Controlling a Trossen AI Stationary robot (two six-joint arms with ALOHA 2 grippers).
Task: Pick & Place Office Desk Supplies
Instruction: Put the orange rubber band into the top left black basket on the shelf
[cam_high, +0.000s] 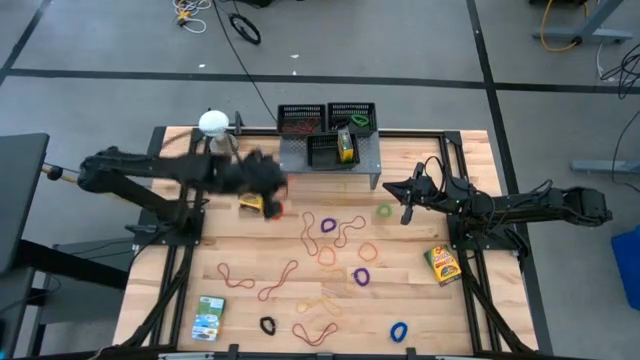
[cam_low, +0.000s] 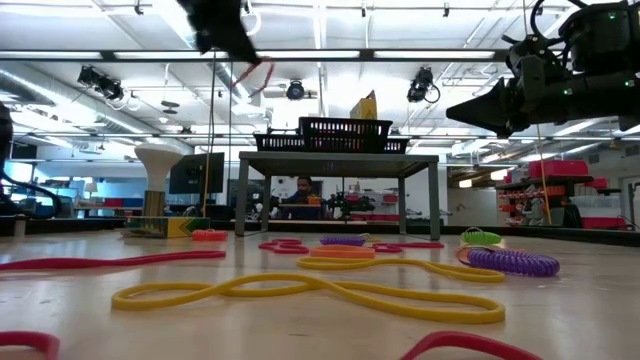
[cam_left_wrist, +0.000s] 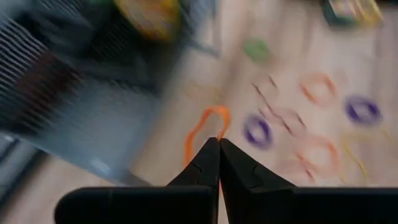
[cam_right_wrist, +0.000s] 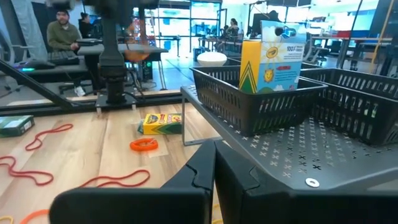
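The left gripper is seen raised left of the grey perforated metal shelf, its fingers clamped on a thin orange rubber-band loop that dangles below. Other coloured loops are scattered over the wooden table. The right gripper is held pressed together, empty, beside the shelf's black mesh trays.

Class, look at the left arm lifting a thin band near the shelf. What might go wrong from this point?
1. The left gripper is shut on a thin orange rubber-band loop pinched only at the fingertips; the dangling loop might slip out.
2. The arm is close beside the grey perforated metal shelf, so the hanging loop may snag its edge.
3. The black mesh tray already holds an upright yellow-green card box, leaving less room.
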